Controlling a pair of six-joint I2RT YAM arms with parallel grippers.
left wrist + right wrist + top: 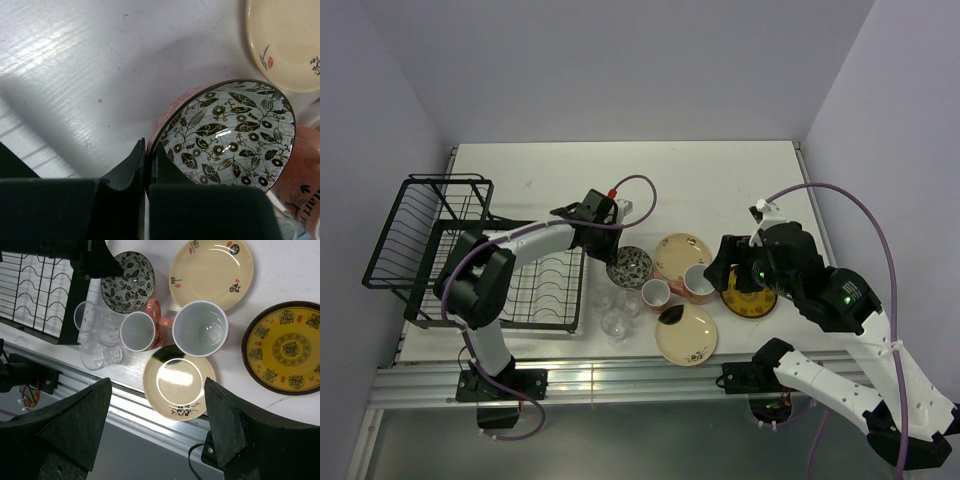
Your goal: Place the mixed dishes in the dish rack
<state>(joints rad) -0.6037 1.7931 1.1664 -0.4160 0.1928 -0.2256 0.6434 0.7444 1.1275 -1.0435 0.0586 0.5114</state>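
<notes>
My left gripper (pixel 613 253) (pixel 148 145) is shut on the rim of the dark patterned bowl (pixel 630 266) (pixel 230 135), one finger inside and one outside. The bowl sits just right of the black wire dish rack (pixel 430 235) (pixel 30 285). My right gripper (pixel 728 272) (pixel 157 382) hangs open and empty high above the dishes. Below it are two pink mugs (pixel 137 331) (pixel 200 329), two cream plates (pixel 211 272) (pixel 179 382), the yellow-and-dark plate (pixel 285 347) and the clear glasses (pixel 95 335).
The near cream plate (pixel 686 335) lies close to the table's front edge, beside an aluminium rail (pixel 620 380). The glasses (pixel 615 310) stand between the rack's base (pixel 550 290) and the left mug (pixel 656 294). A purple cable loops above each arm.
</notes>
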